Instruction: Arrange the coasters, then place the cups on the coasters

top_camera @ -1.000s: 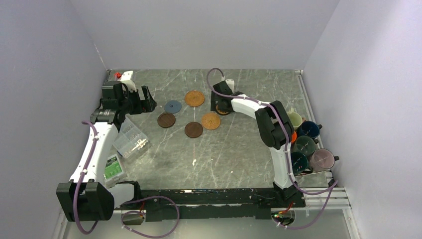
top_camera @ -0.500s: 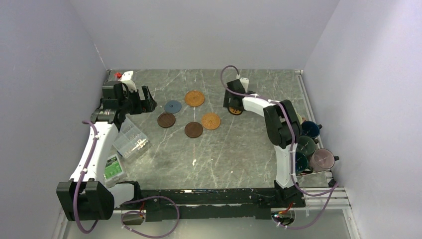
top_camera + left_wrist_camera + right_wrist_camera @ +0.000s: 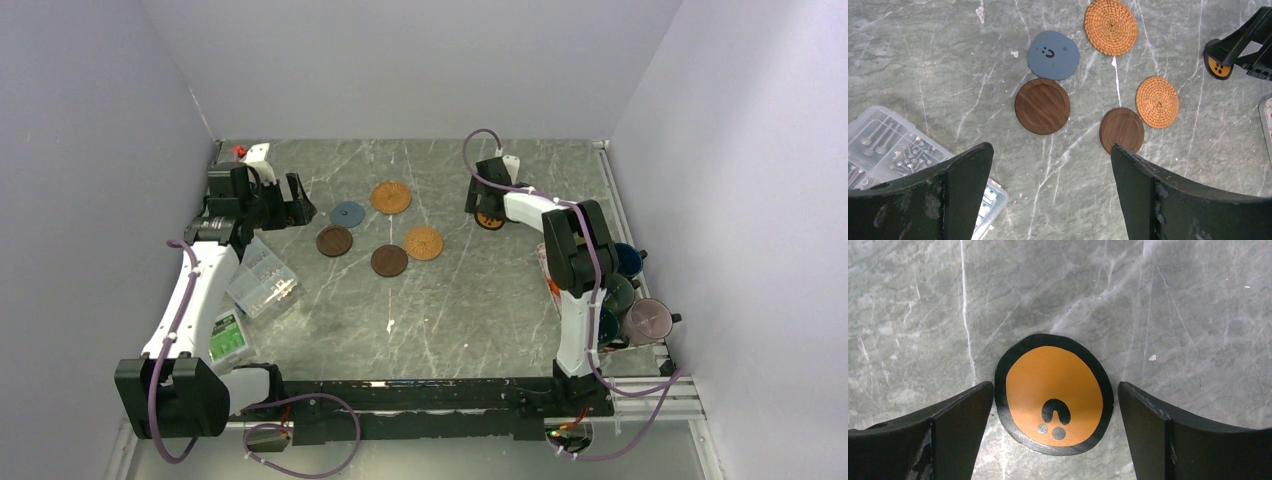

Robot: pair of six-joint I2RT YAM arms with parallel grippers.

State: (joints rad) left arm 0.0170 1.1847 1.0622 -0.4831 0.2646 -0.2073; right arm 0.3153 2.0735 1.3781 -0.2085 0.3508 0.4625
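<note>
Cups (image 3: pixel 620 293) sit clustered at the near right edge of the table (image 3: pixel 450 310). Farther in, five coasters (image 3: pixel 389 261) lie spread mid-table. To the right of them, your right gripper (image 3: pixel 1054 388) stands wide over the orange coaster (image 3: pixel 1054 394), which lies flat between its fingers, ungripped. Your left gripper (image 3: pixel 1050 146), far left, is wide and holds nothing

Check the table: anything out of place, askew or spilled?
The orange coaster lies alone at the right, flat between the right gripper's open jaws, apart from the other five coasters clustered mid-table. The clear box sits skewed near the left edge. Nothing looks spilled or broken.
</note>
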